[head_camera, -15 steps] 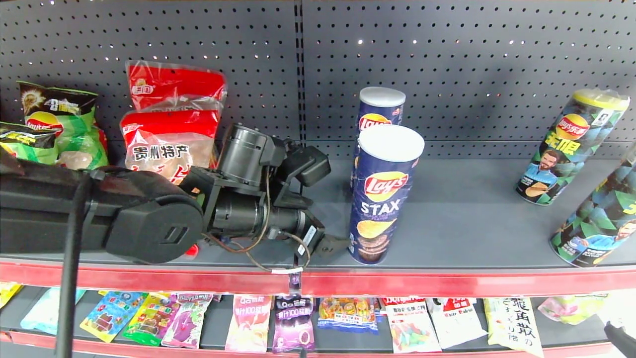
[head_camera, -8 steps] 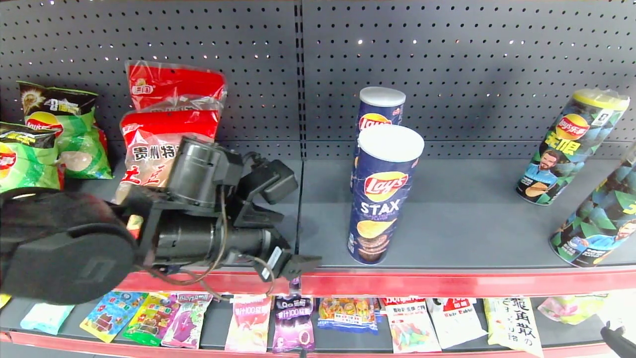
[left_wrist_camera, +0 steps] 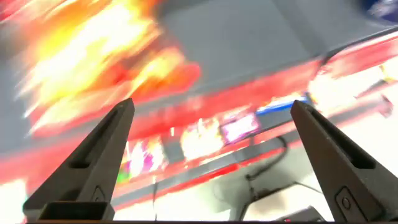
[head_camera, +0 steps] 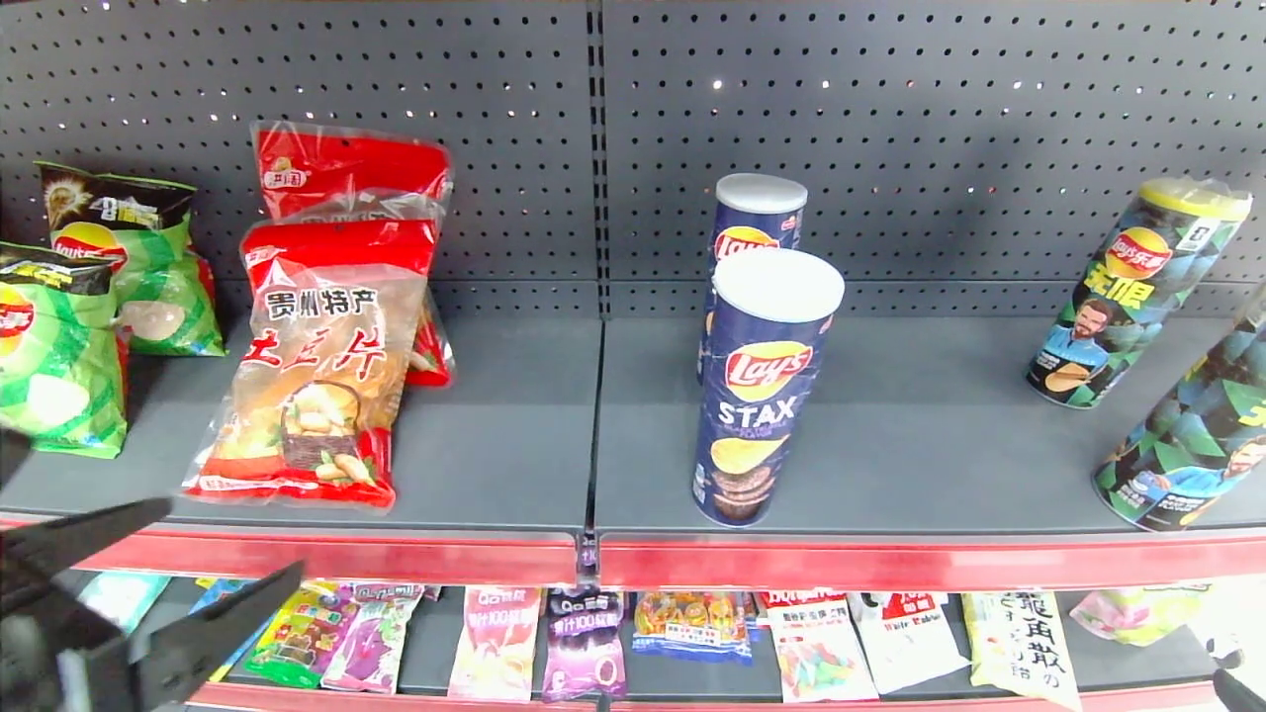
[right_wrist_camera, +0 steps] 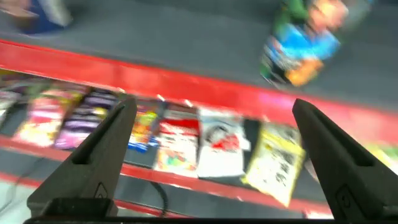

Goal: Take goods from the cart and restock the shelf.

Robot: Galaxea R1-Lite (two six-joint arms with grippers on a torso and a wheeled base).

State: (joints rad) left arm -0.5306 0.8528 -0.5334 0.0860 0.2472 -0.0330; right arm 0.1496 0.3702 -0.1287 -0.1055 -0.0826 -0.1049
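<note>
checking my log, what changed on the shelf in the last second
The left arm pulled back off the shelf, up and toward the robot's left. The left gripper is open and empty, and it took hold of nothing. The front blue can, the front red bag and the green bag stayed put.

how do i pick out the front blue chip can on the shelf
On the grey, red-edged upper shelf, look just right of the middle seam. Two blue cans stand in file there; the front blue can is the nearer, by the edge, partly covering the rear blue can.
</note>
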